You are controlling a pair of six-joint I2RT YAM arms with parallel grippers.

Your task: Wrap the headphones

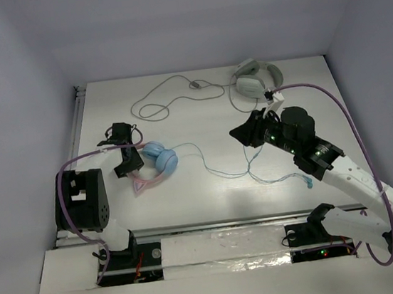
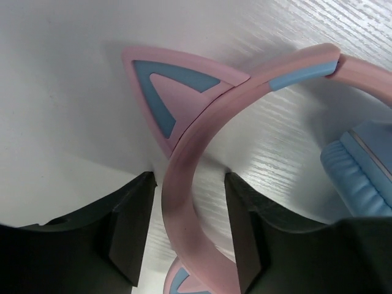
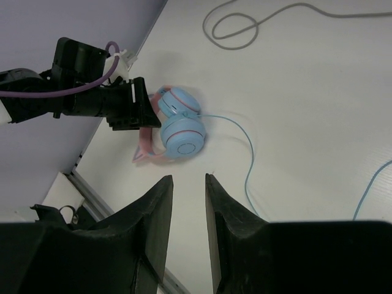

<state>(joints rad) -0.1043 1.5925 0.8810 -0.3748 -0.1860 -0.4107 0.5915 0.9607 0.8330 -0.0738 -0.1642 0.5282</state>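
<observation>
Straddling pink band of headphones (image 2: 187, 147), L gripper (image 2: 190, 184) jaws loose, not pinching; R gripper (image 3: 188, 184) parted, empty.

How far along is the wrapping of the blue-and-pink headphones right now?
Done: nothing; the cable lies loose across the table. In hand: the left gripper straddles the pink headband of the headphones, jaws open with gaps either side. The right gripper hangs open above the table, empty. Still to do: grip, then wind the whole cable.
</observation>
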